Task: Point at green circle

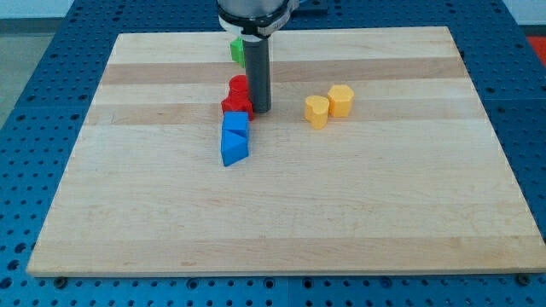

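A green block (pixel 236 51) shows near the view's top, mostly hidden behind the rod, so its shape cannot be made out. My tip (pixel 259 111) rests on the board just right of two touching red blocks, one (pixel 238 85) above the other (pixel 236 106). The tip is well below the green block. Below the red blocks lie a blue block (pixel 235 124) and a blue block (pixel 234 148), stacked in a line.
Two yellow blocks sit to the right of my tip, one (pixel 316 112) left of the other (pixel 340 101), touching. The wooden board (pixel 281 213) lies on a blue perforated table (pixel 34 77).
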Controlling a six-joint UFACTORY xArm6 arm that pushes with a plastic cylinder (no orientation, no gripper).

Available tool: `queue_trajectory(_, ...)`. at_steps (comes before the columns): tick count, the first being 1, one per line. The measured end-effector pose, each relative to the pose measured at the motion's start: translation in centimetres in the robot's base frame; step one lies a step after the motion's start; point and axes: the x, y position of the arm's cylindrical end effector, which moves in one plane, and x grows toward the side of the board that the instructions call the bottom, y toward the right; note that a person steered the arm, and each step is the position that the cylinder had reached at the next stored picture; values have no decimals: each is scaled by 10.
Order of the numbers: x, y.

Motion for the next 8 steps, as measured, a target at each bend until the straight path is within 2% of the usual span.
queue_trajectory(4, -6, 17)
queue_trajectory(6, -48, 61)
queue_trajectory(7, -80, 64)
queue_trajectory(8, -95, 50)
